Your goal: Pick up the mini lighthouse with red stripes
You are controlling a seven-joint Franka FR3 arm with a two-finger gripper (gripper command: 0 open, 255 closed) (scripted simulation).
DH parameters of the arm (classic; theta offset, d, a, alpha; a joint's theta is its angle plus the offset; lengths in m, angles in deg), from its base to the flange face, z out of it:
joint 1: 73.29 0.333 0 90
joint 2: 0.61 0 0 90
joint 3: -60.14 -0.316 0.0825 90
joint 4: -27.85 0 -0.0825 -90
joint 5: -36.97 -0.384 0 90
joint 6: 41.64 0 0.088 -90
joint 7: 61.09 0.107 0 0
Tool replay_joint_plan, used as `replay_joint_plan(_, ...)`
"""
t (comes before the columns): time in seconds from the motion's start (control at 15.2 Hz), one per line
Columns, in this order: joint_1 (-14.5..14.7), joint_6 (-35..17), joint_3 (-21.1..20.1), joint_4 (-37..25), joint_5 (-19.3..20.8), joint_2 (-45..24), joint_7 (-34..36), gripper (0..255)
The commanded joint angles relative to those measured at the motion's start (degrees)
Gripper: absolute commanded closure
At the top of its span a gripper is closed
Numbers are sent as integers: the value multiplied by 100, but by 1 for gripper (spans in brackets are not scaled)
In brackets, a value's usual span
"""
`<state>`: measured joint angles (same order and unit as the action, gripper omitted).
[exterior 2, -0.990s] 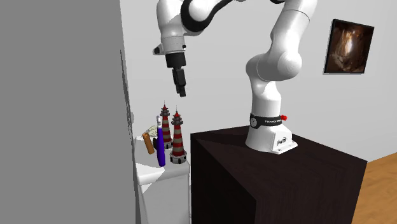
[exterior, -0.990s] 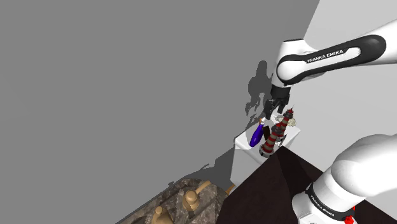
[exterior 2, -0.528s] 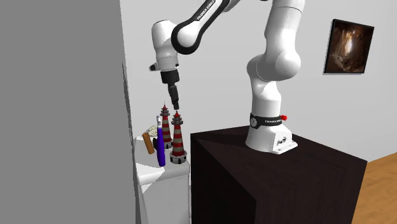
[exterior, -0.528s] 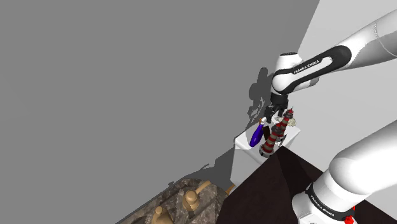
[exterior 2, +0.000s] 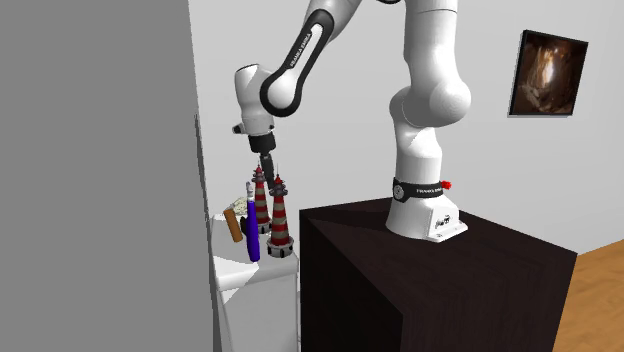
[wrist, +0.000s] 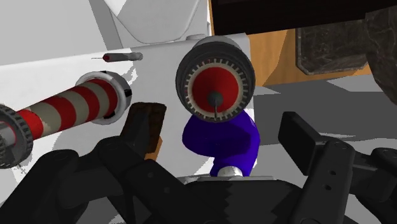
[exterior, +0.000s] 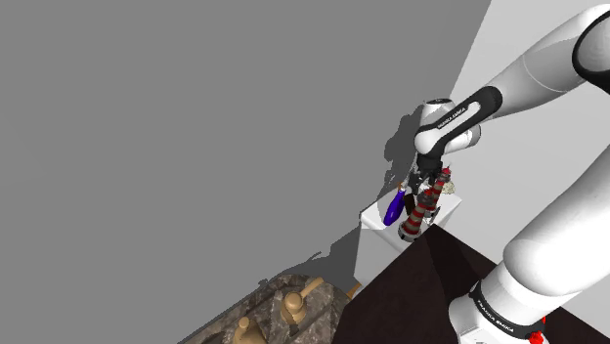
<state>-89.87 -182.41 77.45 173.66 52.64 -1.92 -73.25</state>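
Two small lighthouses with red and pale stripes stand side by side on a white pedestal (exterior 2: 258,276): the nearer one (exterior 2: 280,215) and the one behind it (exterior 2: 260,200). My gripper (exterior 2: 268,171) hangs just above their tops, pointing down, open and holding nothing. In the shoulder view the gripper (exterior: 427,183) sits at the top of the striped lighthouse (exterior: 420,210). In the wrist view one lighthouse (wrist: 215,73) is seen from above, its red roof between my spread fingers (wrist: 299,132), with the gripper (wrist: 216,130) over it. The other lighthouse (wrist: 70,109) stands off to one side.
A blue bottle (exterior 2: 253,242) and a brown object (exterior 2: 233,224) share the pedestal beside the lighthouses. A tall grey wall (exterior 2: 100,150) rises close behind them. The dark stand (exterior 2: 420,275) adjoins the pedestal. A stone counter with tan fittings (exterior: 288,305) lies below.
The arm has swung toward the grey wall and lowered the gripper from well above the lighthouses to just over their tops. The objects on the pedestal have not moved.
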Motion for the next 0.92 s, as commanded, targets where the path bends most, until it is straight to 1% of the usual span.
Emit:
replay_joint_plan(0.0, -10, -180, 7, 6, -7, -171, 5, 0)
replay_joint_plan(0.26, -24, -572, 0, 22, -54, -552, 17, 0)
replay_joint_plan(0.4, -25, -572, -1, 22, -54, -552, 17, 0)
replay_joint_plan(0.46, -23, -577, -3, 22, -54, -557, 21, 255)
replay_joint_plan(0.86, -25, -587, -4, 13, -61, -576, 15, 255)
